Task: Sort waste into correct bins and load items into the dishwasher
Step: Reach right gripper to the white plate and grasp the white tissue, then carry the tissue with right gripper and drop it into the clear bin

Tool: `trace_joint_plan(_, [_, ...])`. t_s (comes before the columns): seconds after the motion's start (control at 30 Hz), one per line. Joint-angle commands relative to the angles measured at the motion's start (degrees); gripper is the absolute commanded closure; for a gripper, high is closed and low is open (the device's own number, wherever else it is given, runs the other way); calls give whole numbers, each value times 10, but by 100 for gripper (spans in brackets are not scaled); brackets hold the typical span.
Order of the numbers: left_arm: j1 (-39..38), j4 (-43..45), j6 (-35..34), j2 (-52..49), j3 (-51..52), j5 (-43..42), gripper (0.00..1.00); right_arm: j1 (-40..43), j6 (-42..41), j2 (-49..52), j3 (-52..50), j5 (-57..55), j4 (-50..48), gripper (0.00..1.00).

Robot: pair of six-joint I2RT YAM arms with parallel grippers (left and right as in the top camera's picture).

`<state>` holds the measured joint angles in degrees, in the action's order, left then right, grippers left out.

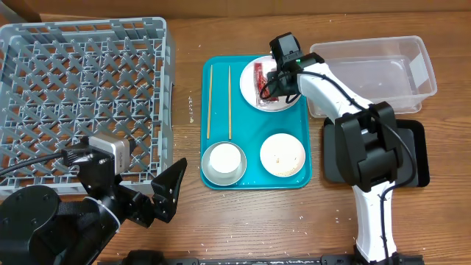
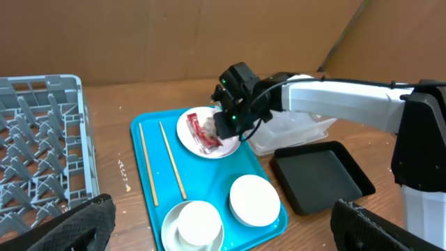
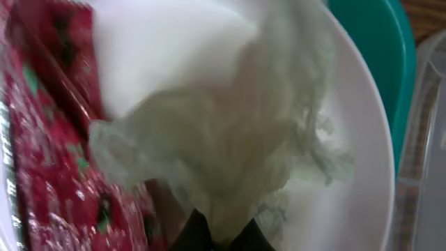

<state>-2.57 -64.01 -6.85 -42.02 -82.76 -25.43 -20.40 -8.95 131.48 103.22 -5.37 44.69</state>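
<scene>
A white plate (image 1: 282,104) on the teal tray (image 1: 254,177) holds the red crinkled wrapper (image 1: 260,79) and the crumpled white tissue (image 3: 230,132). My right gripper (image 1: 274,82) is down over this plate, shut on the tissue (image 3: 221,233); the wrapper (image 3: 42,139) lies just left of it. Two chopsticks (image 1: 209,99) lie on the tray's left. A bowl holding a cup (image 1: 223,163) and a bowl with rice (image 1: 282,154) sit at the tray's front. My left gripper (image 1: 163,193) is open and empty, near the table's front.
The grey dish rack (image 1: 81,88) stands at the back left. The clear tub (image 1: 375,73) is at the back right, with the black tray (image 1: 416,158) in front of it, partly under the right arm's elbow.
</scene>
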Motion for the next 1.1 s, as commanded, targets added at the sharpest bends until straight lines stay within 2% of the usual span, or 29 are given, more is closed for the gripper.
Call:
trace_joint_plan(0.0, [3,-6,11,1,1,4,0,2,0,-30,43,34,27,96])
trace_joint_plan(0.3, [3,-38,11,1,1,4,0,7,0,-120,127,61,119,96])
trace_joint_plan(0.6, [3,-64,11,1,1,4,0,104,-50,-128,126,29,188,96])
trace_joint_plan(0.63, [3,-65,11,1,1,4,0,115,-50,-126,126,29,192,92])
trace_joint_plan(0.67, [3,-65,11,1,1,4,0,122,-49,-124,126,32,195,84])
trace_joint_plan(0.73, [3,-65,11,1,1,4,0,130,-29,-124,126,45,199,62])
trace_joint_plan(0.77, [3,-65,11,1,1,4,0,130,-11,-125,127,49,199,46])
trace_joint_plan(0.8, [3,-65,11,1,1,4,0,130,8,-127,130,53,200,39])
trace_joint_plan(0.87, [3,-65,11,1,1,4,0,124,33,-132,137,67,200,35])
trace_joint_plan(1.07, [3,-65,11,1,1,4,0,71,47,-132,132,157,199,35])
